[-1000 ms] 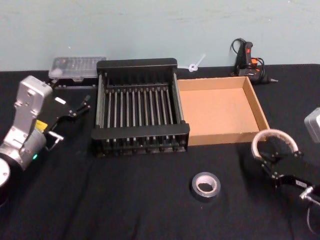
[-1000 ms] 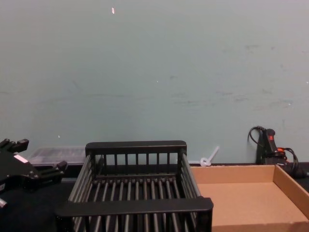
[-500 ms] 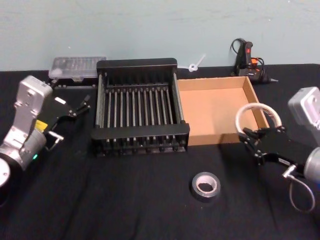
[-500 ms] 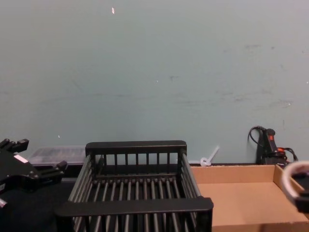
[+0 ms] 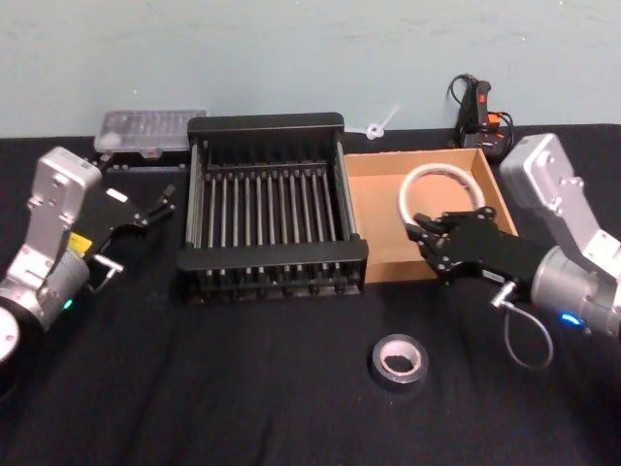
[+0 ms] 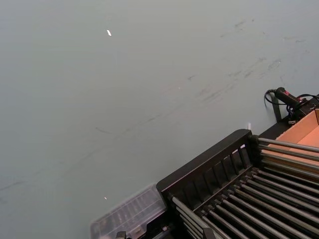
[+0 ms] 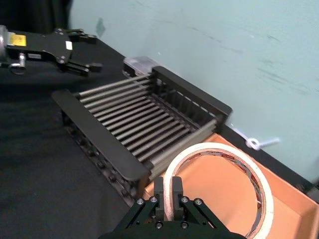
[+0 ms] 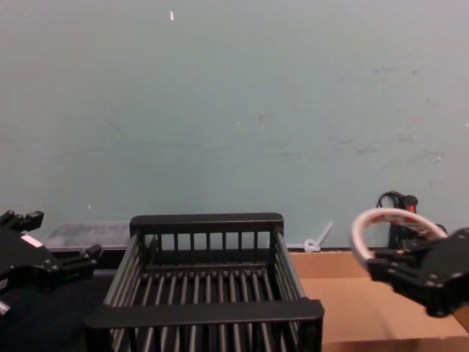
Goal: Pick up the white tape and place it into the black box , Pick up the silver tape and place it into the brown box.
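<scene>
White tape (image 5: 439, 192): clamped at its rim in my right end effector (image 5: 427, 233), held above the brown box (image 5: 388, 238); red printing on its inner ring, unreadable.
Silver tape (image 5: 400, 361): flat on the desk (image 5: 243, 388), 6 o'clock of the brown box.
Black box (image 5: 272, 257): touching the brown box at its 9 o'clock.
Left end effector (image 5: 160, 206): 9 o'clock of the black box, fingers apart, holding nothing.

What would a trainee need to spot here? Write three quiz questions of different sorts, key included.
1. True or false: the right claw grips the whitish translucent tape roll.
2. The held roll hangs above which container? A) black slatted plastic crate B) shallow tan cardboard box
3. Fill in: the thick dark grey tape roll lies on the black ____.

Key: 1 true; 2 B; 3 tabletop. The left claw waits left of the crate.
</scene>
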### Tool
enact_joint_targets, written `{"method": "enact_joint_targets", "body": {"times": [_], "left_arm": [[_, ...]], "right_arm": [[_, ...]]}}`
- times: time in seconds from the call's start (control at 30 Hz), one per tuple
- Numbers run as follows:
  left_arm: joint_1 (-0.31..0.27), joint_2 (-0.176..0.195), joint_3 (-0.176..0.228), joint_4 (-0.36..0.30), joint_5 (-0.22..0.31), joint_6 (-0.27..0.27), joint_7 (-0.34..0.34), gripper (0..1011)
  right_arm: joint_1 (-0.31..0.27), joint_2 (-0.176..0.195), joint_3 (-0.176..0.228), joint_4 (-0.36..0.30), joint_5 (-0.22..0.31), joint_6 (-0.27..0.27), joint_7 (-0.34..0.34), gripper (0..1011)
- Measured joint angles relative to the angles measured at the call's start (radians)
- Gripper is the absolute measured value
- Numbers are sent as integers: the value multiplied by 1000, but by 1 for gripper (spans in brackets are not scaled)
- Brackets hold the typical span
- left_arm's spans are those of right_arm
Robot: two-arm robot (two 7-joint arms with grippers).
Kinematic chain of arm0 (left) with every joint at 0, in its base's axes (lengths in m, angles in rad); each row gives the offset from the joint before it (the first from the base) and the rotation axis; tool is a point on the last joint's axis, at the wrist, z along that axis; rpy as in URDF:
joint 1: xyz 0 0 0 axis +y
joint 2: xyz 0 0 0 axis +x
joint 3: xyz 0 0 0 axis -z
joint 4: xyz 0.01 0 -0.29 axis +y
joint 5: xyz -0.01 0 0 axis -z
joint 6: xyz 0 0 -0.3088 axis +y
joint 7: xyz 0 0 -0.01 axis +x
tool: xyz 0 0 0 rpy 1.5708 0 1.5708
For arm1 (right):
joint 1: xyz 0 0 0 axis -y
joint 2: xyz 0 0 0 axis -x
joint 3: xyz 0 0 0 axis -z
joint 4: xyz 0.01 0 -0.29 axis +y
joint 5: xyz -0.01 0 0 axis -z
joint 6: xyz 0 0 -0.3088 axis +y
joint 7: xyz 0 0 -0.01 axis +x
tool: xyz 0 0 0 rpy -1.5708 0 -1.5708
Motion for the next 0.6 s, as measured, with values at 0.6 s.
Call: {"method": "enact_joint_targets", "body": {"times": [0.6], "left_arm": [[0, 0, 0, 0, 0, 0, 0, 1001]], "right_arm": [[185, -96, -135, 150, -28, -44, 86, 101]]}}
